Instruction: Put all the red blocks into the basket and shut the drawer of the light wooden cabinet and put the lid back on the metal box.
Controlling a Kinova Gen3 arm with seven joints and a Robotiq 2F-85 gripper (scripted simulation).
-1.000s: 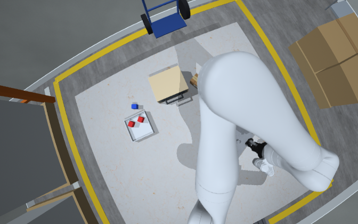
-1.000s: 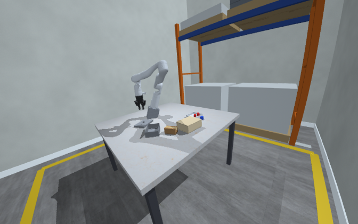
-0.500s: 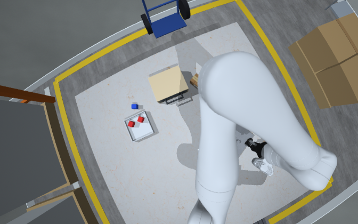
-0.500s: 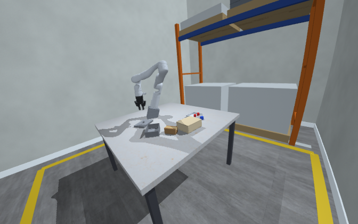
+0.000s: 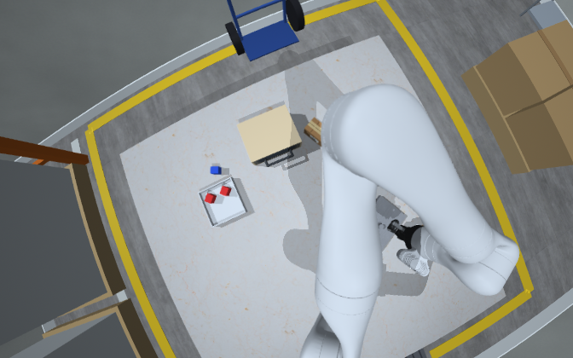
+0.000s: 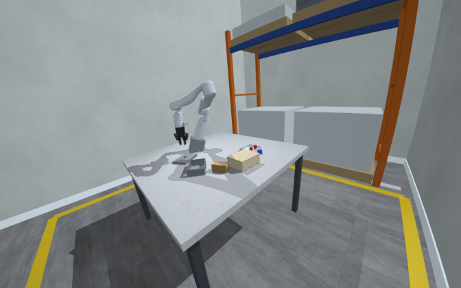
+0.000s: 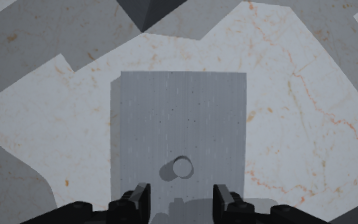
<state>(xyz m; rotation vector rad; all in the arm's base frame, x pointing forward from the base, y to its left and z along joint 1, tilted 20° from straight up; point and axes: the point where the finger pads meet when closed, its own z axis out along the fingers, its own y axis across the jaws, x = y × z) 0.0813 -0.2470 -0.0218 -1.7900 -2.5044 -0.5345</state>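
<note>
Red blocks (image 5: pixel 225 190) (image 6: pixel 254 146) sit inside the basket (image 5: pixel 241 213) (image 6: pixel 243 147), well apart from the claw (image 5: pixel 391 225) (image 6: pixel 182 140) (image 7: pixel 182 200). The claw is partly open, holding nothing, above the metal lid (image 6: pixel 180 160) (image 7: pixel 211 115), which lies on the desk (image 5: pixel 182 275) (image 6: pixel 196 218) (image 7: pixel 301 120). Near the lid, below the claw, stands the uncovered metal box (image 6: pixel 196 171). A blue block (image 5: pixel 215 170) (image 6: pixel 259 151) rests outside the basket.

Two red blocks (image 5: pixel 225 190) (image 5: pixel 210 198) (image 6: pixel 255 146) (image 6: pixel 251 148) show, with one blue block (image 5: pixel 215 170) (image 6: pixel 260 151). There is one basket (image 5: pixel 231 210) (image 6: pixel 245 147), one cabinet (image 5: pixel 269 133) (image 6: pixel 243 159), one metal box (image 6: pixel 196 171), one lid (image 5: pixel 384 234) (image 6: pixel 180 160) (image 7: pixel 181 115) and one brown parcel (image 5: pixel 313 129) (image 6: pixel 219 167). Around them: one table (image 5: pixel 275 249) (image 6: pixel 204 196) (image 7: pixel 306 145), three table legs (image 6: pixel 297 186) (image 6: pixel 198 266) (image 6: pixel 142 200) in sight, one hand truck (image 5: pixel 270 41), and two big grey boxes (image 6: pixel 261 125) (image 6: pixel 336 139) on the lower level of one rack (image 5: pixel 26 148) (image 6: pixel 395 92).
</note>
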